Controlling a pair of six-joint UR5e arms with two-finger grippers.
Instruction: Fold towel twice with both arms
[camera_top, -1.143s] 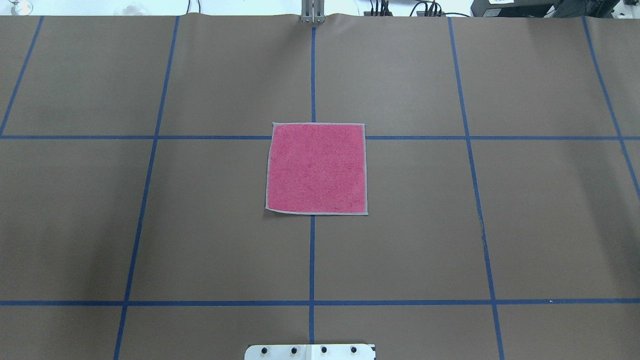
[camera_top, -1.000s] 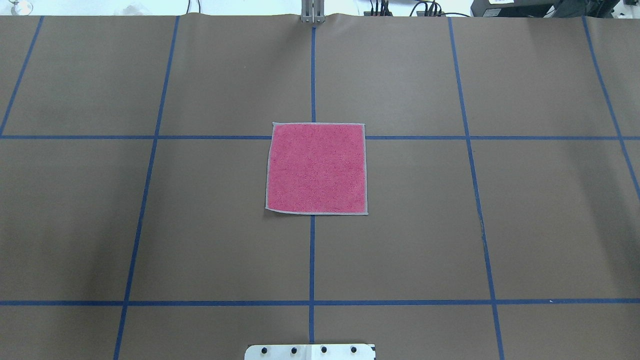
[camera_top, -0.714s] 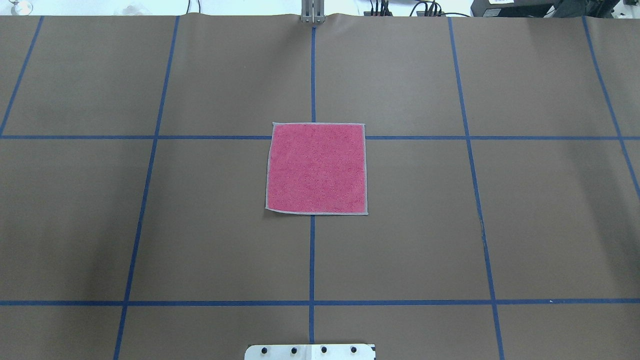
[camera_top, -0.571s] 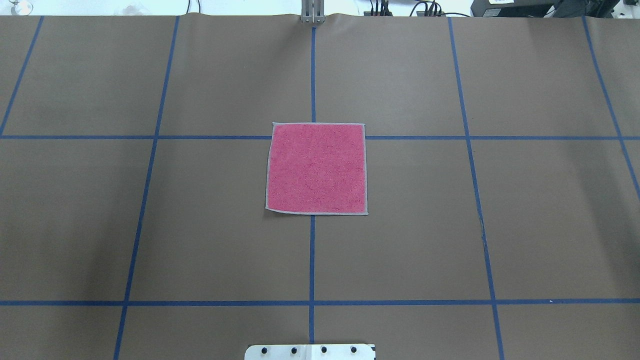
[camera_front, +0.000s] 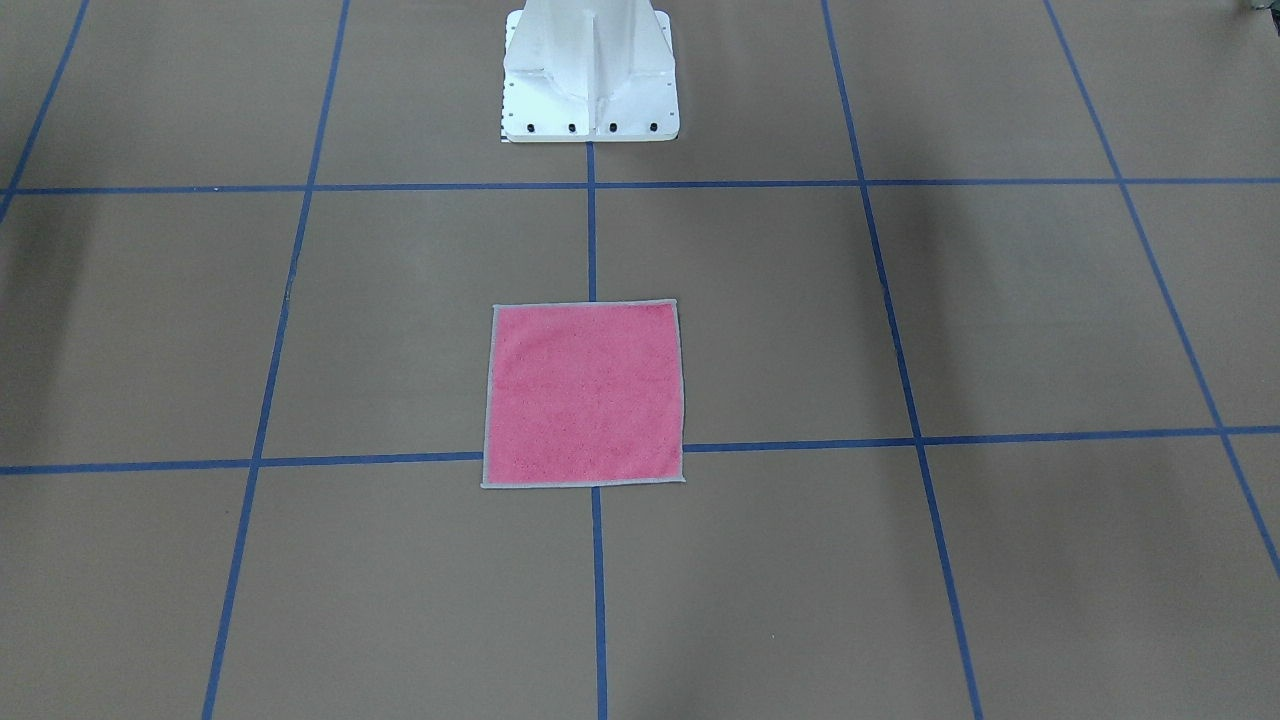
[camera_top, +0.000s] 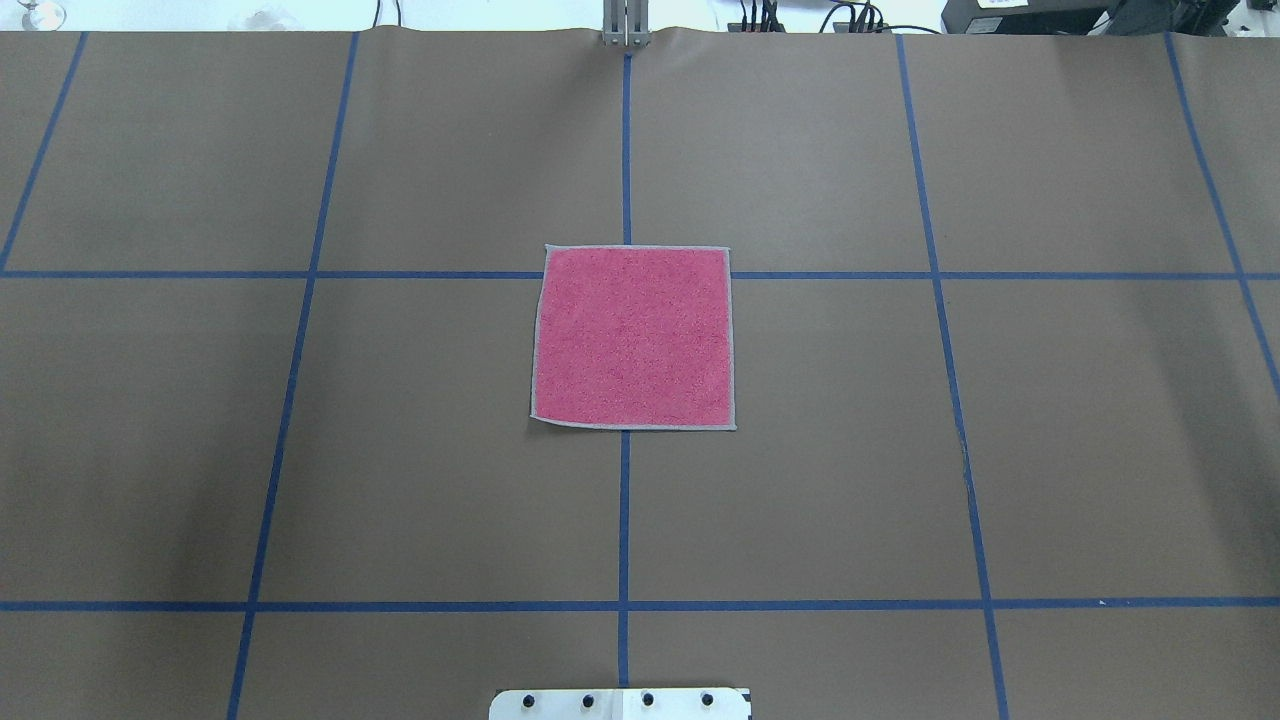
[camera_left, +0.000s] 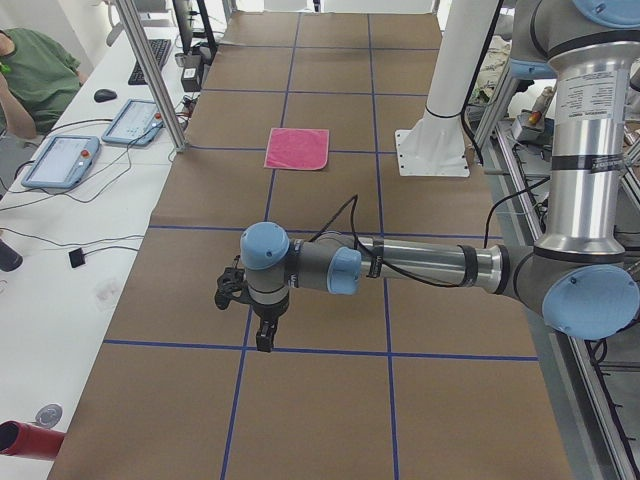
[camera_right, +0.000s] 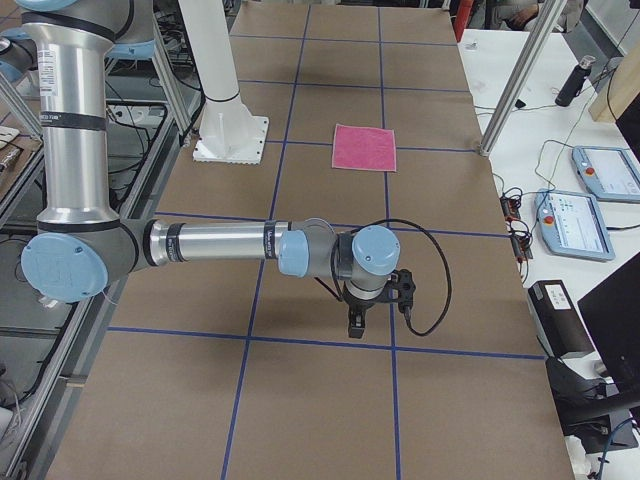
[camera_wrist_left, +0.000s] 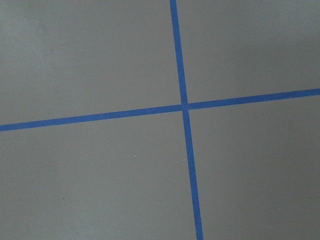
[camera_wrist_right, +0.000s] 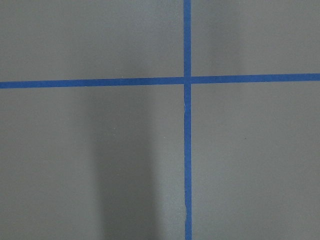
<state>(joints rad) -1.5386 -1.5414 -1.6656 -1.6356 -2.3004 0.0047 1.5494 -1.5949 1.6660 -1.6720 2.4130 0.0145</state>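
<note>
The towel (camera_top: 633, 337) lies flat and unfolded, pink face up with a light grey border, at the table's middle; it also shows in the front view (camera_front: 585, 395). Neither arm shows in the overhead or front views. In the exterior left view the left gripper (camera_left: 264, 340) hangs over the brown table far from the towel (camera_left: 297, 148). In the exterior right view the right gripper (camera_right: 357, 325) hangs likewise far from the towel (camera_right: 364, 147). I cannot tell whether either is open or shut. Both wrist views show only brown paper and blue tape lines.
The white pedestal (camera_front: 590, 80) stands on the robot's side of the towel. Blue tape lines (camera_top: 625, 520) grid the brown table cover. Tablets (camera_left: 62, 160) and a seated operator (camera_left: 30, 70) are along the far side, with metal posts (camera_right: 520, 85) at the table edge.
</note>
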